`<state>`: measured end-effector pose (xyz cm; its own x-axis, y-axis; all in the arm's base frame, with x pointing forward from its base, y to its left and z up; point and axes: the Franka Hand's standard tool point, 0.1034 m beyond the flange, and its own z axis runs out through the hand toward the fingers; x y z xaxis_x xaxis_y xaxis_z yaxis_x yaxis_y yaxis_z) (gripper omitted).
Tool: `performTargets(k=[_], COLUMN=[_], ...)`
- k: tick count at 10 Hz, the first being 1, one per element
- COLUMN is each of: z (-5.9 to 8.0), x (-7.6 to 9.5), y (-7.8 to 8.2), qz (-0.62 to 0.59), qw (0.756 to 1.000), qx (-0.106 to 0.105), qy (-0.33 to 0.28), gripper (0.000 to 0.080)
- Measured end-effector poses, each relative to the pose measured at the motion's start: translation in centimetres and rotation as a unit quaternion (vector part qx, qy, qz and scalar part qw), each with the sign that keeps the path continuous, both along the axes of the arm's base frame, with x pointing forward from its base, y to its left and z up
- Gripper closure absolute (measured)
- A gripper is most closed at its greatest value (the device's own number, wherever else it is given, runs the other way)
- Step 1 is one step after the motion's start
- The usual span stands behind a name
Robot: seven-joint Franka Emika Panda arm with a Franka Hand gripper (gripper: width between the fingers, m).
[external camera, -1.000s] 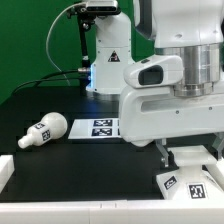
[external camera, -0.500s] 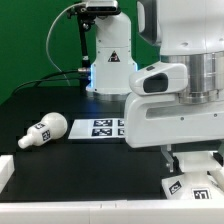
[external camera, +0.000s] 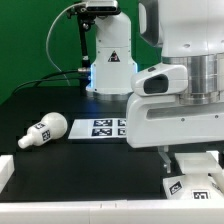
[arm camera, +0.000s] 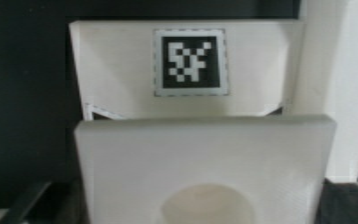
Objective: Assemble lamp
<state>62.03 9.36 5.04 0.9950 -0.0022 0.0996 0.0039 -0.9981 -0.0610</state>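
Observation:
The lamp's low square base (external camera: 196, 181) lies at the exterior view's lower right, two tags on its sides. My gripper (external camera: 178, 157) hangs right over it. In the wrist view the base (arm camera: 194, 100) fills the picture, with one tag and a round socket (arm camera: 211, 205). The gripper (arm camera: 190, 208) is open, its dark fingers (arm camera: 30, 203) standing wide on either side of the base and close to its sides. The round bulb (external camera: 42, 131) lies on its side at the exterior view's left, far from the gripper. The shade is out of view.
The marker board (external camera: 98, 127) lies flat between the bulb and my arm. A white rim (external camera: 60, 210) runs along the near table edge. The arm's pedestal (external camera: 110, 60) stands at the back, cables beside it.
My arm has shifted a little toward the exterior view's right and come down over the base. It has hardly moved over the last half second. The bulb has not moved.

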Motion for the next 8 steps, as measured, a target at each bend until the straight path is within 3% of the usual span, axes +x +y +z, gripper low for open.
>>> performTargets(k=[1, 4, 6, 8], z=[0.1, 4.4, 6.5, 6.0], x=[0.0, -0.9, -1.6, -1.7], y=[0.0, -1.8, -3.8, -3.5], qz=[0.001, 0.032, 0.042, 0.054], qw=[1.0, 0.999, 0.999, 0.998], qx=[0.0, -0.005, -0.007, -0.007], qy=[0.002, 0.022, 0.018, 0.02], gripper=[0.013, 0.0101, 0.01, 0.01])
